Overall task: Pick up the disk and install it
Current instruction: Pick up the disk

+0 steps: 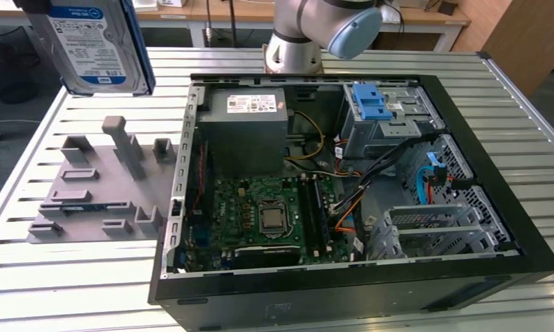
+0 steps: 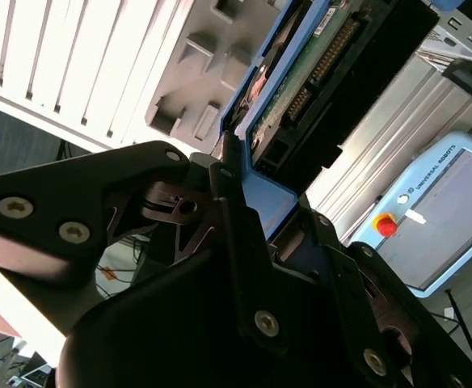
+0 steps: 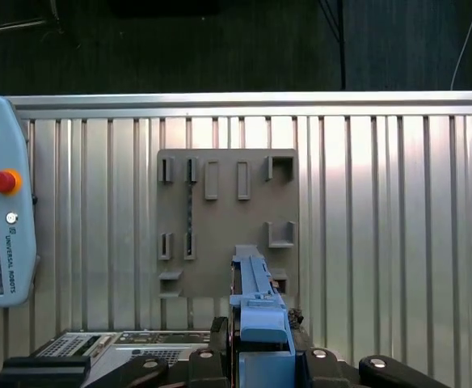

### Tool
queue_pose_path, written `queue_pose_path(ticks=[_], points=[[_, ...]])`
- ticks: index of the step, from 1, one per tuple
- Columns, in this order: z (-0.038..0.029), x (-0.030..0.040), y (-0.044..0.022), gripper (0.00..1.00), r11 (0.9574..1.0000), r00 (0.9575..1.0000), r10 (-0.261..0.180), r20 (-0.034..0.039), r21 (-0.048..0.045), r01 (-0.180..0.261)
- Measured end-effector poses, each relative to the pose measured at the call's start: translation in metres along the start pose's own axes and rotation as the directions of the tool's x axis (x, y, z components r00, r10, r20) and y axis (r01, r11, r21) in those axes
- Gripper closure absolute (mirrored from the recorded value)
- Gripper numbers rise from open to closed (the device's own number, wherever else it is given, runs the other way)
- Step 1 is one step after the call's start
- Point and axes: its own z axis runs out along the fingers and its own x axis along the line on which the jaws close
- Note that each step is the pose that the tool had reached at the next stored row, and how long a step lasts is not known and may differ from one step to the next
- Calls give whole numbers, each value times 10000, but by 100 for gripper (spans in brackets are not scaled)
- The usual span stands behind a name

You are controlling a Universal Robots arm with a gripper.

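Slatted metal table (image 1: 535, 124) carries the scene, with wooden desks (image 1: 240, 10) along the far side of the room. An open computer case (image 1: 351, 290) lies flat on it, showing its motherboard (image 1: 268, 214), grey power supply (image 1: 244, 131) and a blue latch (image 1: 371, 104) on the drive cage. On the exterior view's left of the case sits a grey fixture plate (image 1: 92, 200). Behind the case rises the robot arm (image 1: 304, 34). A teach pendant (image 3: 2, 234) rests on the table.

High above the plate's far edge hangs the disk (image 1: 92, 41), off the table. In the second wrist view the gripper (image 2: 244, 194) is clamped on its blue bracket, black fingers (image 2: 139, 178) pressing both sides.
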Motion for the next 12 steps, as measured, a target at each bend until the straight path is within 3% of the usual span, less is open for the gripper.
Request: queue_pose_path(ticks=[12], points=[[-3,120,-250,64,10000,10000,0,-1,-27,0]])
